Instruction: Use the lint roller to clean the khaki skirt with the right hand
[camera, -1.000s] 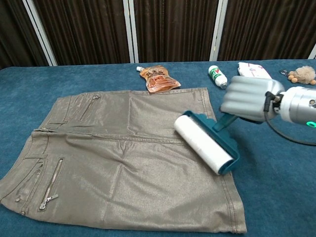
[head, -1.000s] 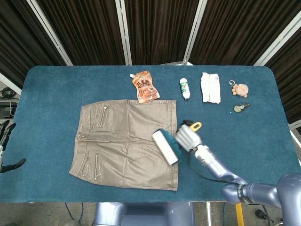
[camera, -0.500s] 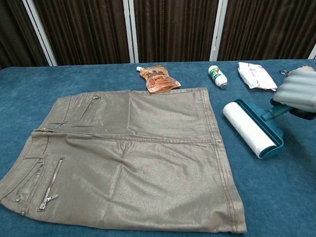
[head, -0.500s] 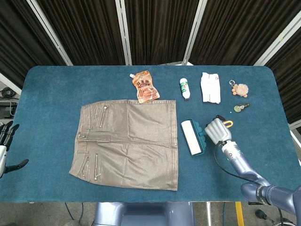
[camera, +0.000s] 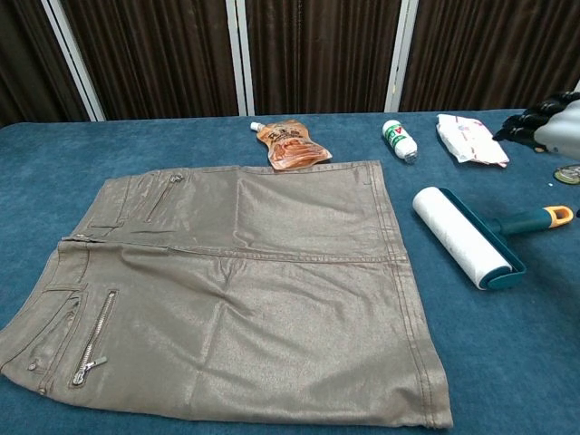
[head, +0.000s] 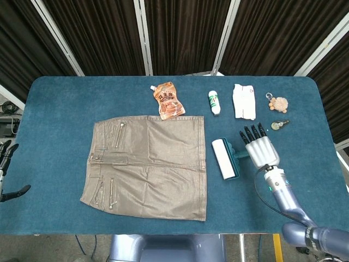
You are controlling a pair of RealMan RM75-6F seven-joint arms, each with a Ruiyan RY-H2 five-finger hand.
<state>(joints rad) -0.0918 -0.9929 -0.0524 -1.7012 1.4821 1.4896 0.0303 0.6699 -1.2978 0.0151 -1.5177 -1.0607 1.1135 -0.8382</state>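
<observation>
The khaki skirt [head: 147, 164] [camera: 236, 290] lies flat on the blue table, waistband to the left. The lint roller [head: 224, 158] [camera: 462, 237] lies on the table just right of the skirt, off the fabric. Its teal handle with a yellow tip [camera: 535, 220] points right. My right hand [head: 259, 146] [camera: 548, 122] hovers over the handle end with fingers stretched out and apart, holding nothing. My left hand [head: 8, 174] shows at the far left edge, off the table, fingers apart and empty.
Along the back of the table lie a brown pouch [head: 169, 101], a small white bottle [head: 214, 102], a white packet [head: 244, 101], a plush keychain [head: 279, 103] and a small key fob [head: 279, 125]. Dark curtains stand behind the table.
My right hand carried the roller off the skirt to the right, set it on the table and let go. The hand has opened and lifted. The left hand barely moved.
</observation>
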